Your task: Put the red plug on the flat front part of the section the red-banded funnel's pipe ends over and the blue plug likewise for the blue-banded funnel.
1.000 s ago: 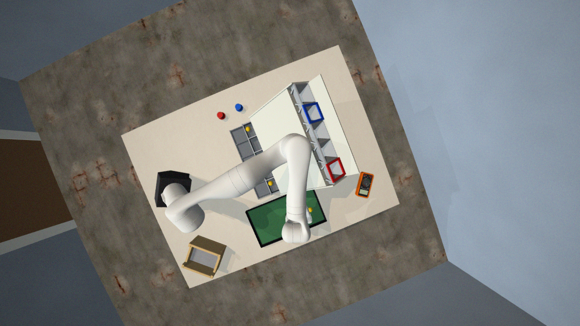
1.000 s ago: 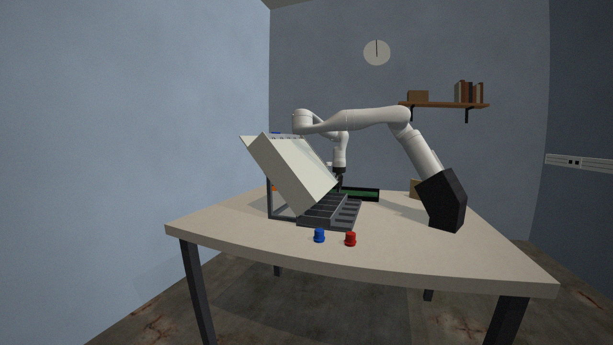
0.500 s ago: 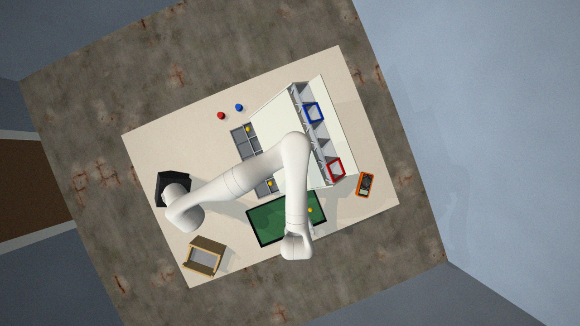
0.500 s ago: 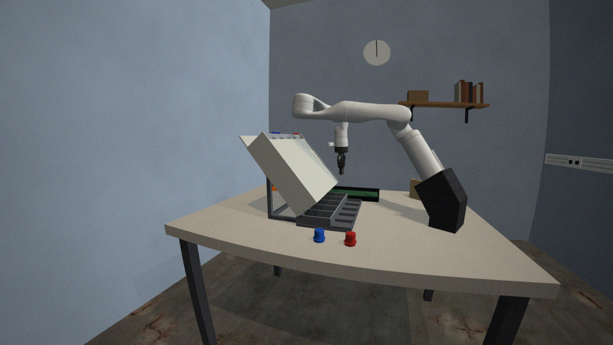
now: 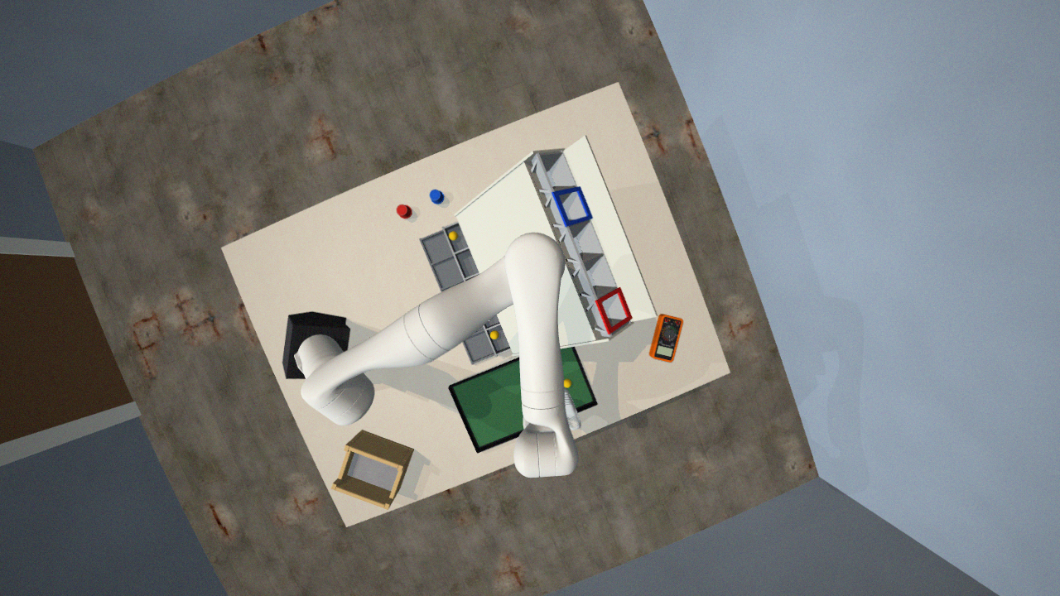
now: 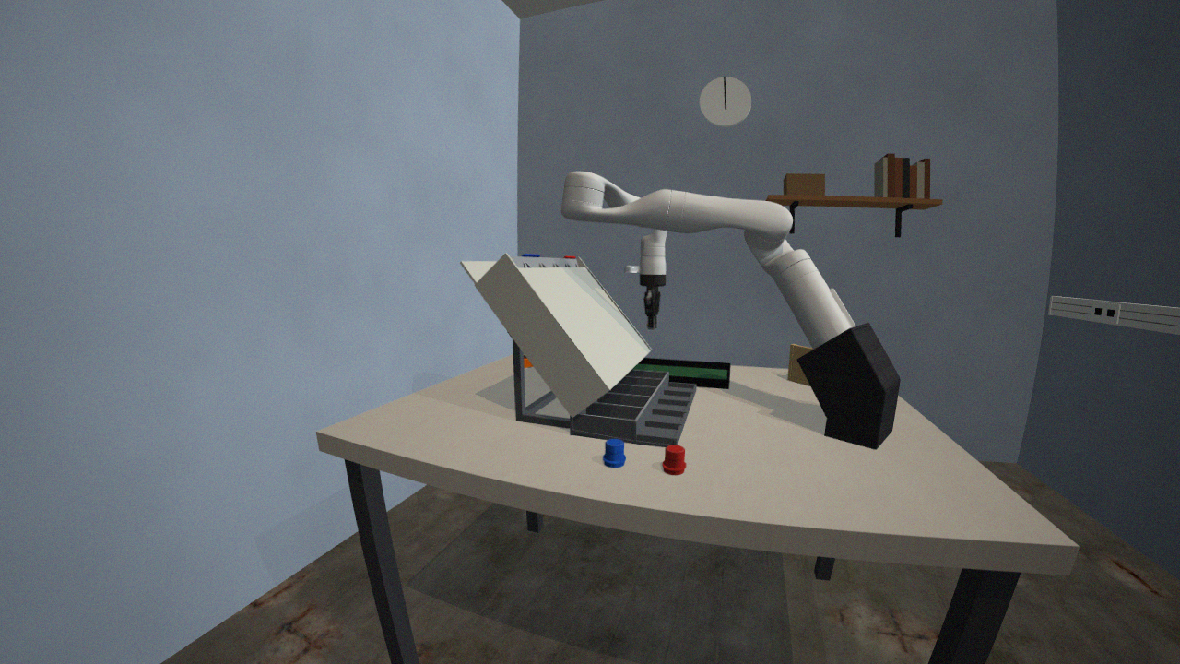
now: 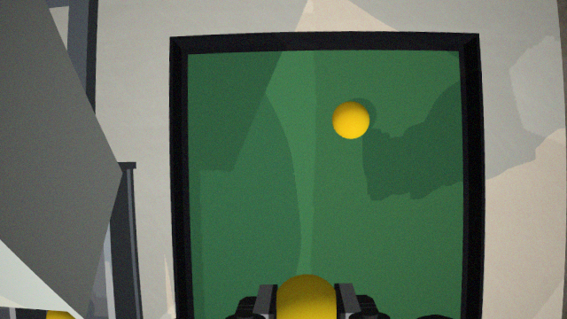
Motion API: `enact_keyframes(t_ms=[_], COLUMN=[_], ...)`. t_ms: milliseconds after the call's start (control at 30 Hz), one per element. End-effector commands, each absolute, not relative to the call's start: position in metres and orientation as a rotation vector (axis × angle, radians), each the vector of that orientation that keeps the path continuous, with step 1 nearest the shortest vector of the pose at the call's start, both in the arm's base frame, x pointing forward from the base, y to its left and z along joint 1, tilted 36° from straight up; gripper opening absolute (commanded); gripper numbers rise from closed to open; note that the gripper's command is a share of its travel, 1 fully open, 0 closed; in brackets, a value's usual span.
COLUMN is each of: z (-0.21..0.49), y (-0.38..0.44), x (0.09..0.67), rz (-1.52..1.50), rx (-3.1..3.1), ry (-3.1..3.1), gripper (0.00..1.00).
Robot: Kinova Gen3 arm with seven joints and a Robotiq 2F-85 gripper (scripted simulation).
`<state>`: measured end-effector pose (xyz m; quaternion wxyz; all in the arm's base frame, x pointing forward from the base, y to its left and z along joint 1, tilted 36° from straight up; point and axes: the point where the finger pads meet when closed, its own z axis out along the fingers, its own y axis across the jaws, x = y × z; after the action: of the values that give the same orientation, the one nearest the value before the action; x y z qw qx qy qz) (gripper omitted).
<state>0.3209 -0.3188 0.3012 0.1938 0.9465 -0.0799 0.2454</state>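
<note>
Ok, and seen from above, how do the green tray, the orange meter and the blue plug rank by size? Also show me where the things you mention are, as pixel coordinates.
Largest to smallest in the top view:
1. Green tray [image 5: 485, 404] [image 7: 325, 41], even partly hidden by the arm
2. Orange meter [image 5: 666, 338]
3. Blue plug [image 5: 436, 196] [image 6: 613, 453]

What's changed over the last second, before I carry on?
The gripper has risen higher above the green tray. It now holds a yellow marble; the earlier views don't show when it took it. The red plug, blue plug and loose tray marble stayed put.
</note>
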Motion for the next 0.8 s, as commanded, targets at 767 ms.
enact_keyframes(t_ms=[767], z=[0.309], y=[-0.3], x=[0.263], rz=[0.689], rx=[2.654], ry=[-0.222], gripper=[0.0])
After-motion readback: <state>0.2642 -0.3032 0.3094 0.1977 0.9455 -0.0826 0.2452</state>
